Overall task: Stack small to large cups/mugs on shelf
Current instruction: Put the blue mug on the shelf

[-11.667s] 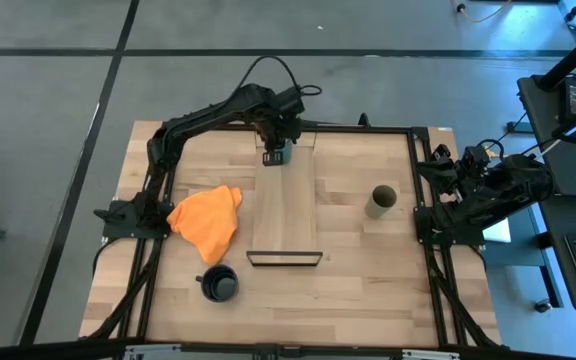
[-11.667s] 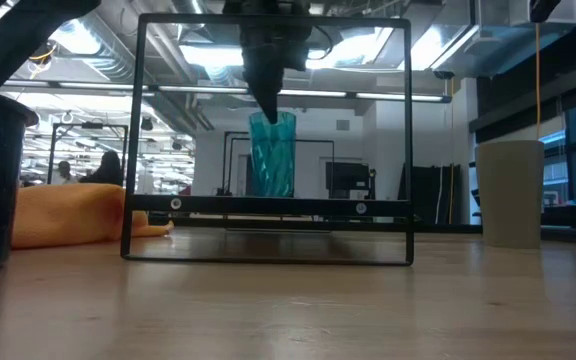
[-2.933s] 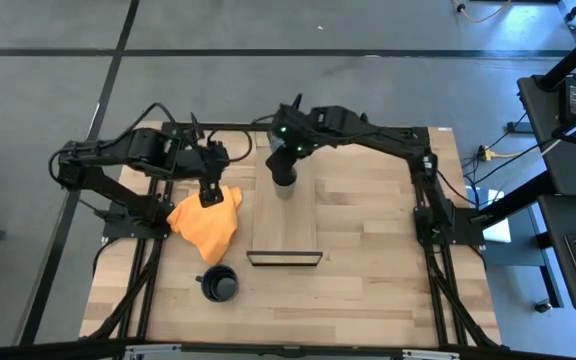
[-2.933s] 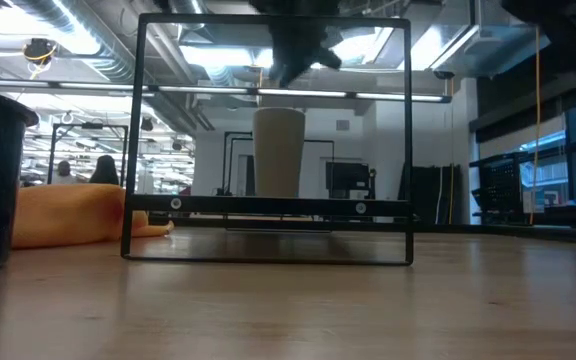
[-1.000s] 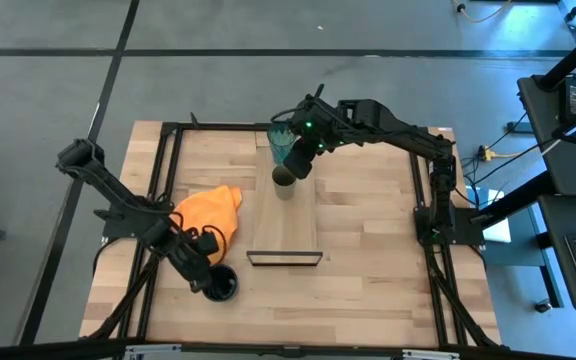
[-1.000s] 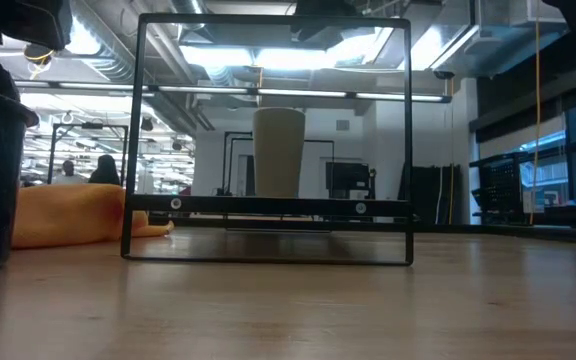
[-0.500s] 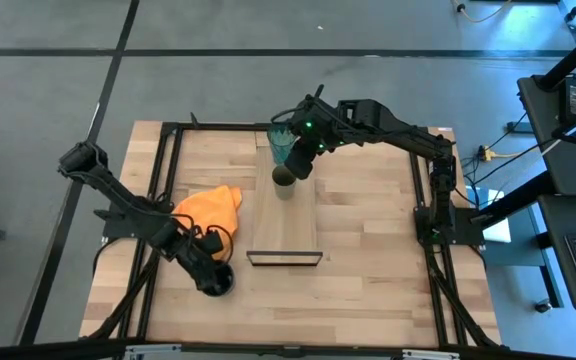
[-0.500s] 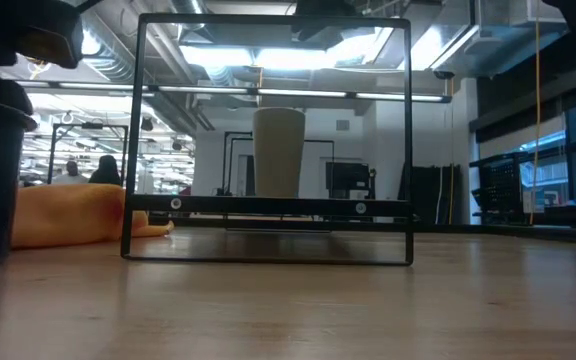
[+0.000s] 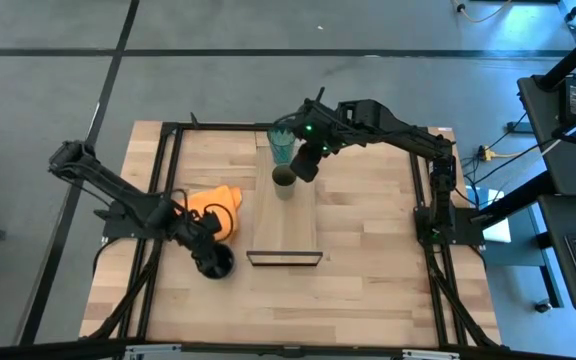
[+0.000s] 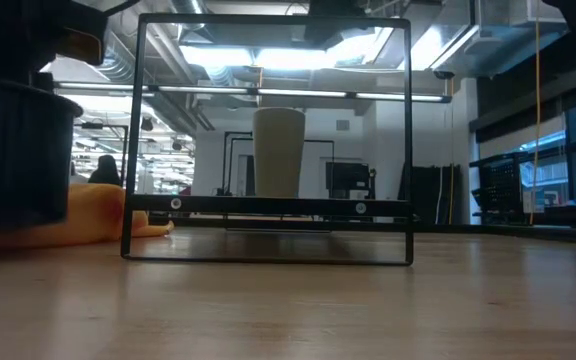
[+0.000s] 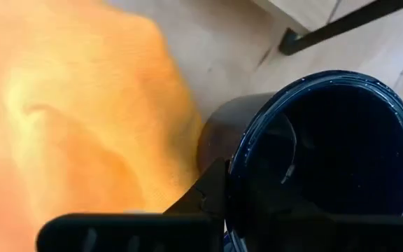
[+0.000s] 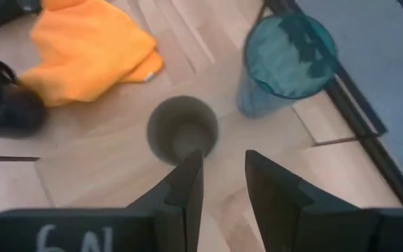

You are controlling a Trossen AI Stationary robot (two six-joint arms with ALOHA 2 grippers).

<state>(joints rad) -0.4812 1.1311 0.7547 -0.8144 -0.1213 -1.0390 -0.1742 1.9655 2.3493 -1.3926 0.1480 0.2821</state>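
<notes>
Enamel-looking and rigid, the dark navy mug (image 9: pixel 215 259) is probably the heaviest of the three vessels. It sits near the tabletop's (image 9: pixel 368 280) front-left part, just beside the orange cloth (image 9: pixel 208 205). The left gripper (image 9: pixel 204 246) is at its rim, one finger inside the mouth and the other outside the wall, clenched on the mug. A hard, glossy wall like that may slip or swing under a rim pinch, so a firm hold and a level carry look wise.

Further right, the long wooden shelf (image 9: pixel 290 215) carries the small olive-brown cup (image 9: pixel 283 177) and, behind it, the translucent teal tumbler (image 9: pixel 282 147). Both look light and easy to tip. The right gripper (image 9: pixel 306 166) hovers just beside the olive cup, fingers spread and holding nothing.

Only the left wrist view shows the finger (image 11: pixel 215 192) hooked against the mug's rim (image 11: pixel 313 80); from above the gripper hides this. The low view puts the mug (image 10: pixel 13 150) large at the left, its base seemingly off the wood, which the high view cannot confirm. The teal tumbler (image 12: pixel 285 59) is plain in the right wrist view, yet in the low view it is hidden behind the olive cup (image 10: pixel 279 152).
</notes>
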